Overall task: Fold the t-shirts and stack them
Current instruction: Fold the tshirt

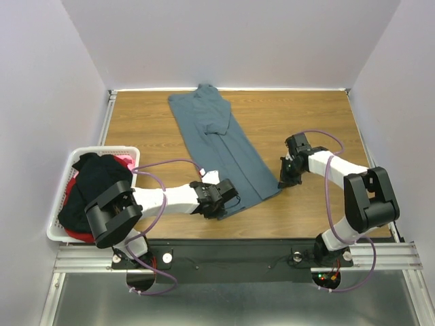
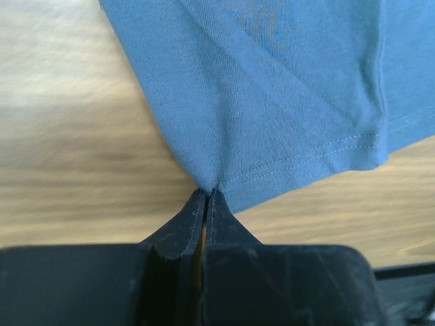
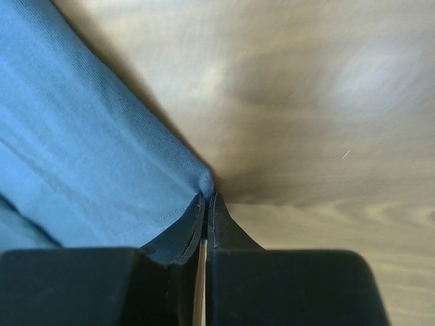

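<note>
At the desk's [image 1: 319,122] left edge, one white lattice basket [image 1: 57,204] holds a black t-shirt [image 1: 95,183] heaped over a red-pink t-shirt [image 1: 124,160], of which only slivers show. One slate blue-grey t-shirt [image 1: 217,142], folded into a long strip with its sleeves turned in, slants from the middle of the far edge towards the near edge. The left gripper [image 2: 206,195] is clamped on its near-left hem corner, the right gripper [image 3: 206,198] on its near-right corner. Three shirts, two grippers. The wood is blurred in both wrist views.
</note>
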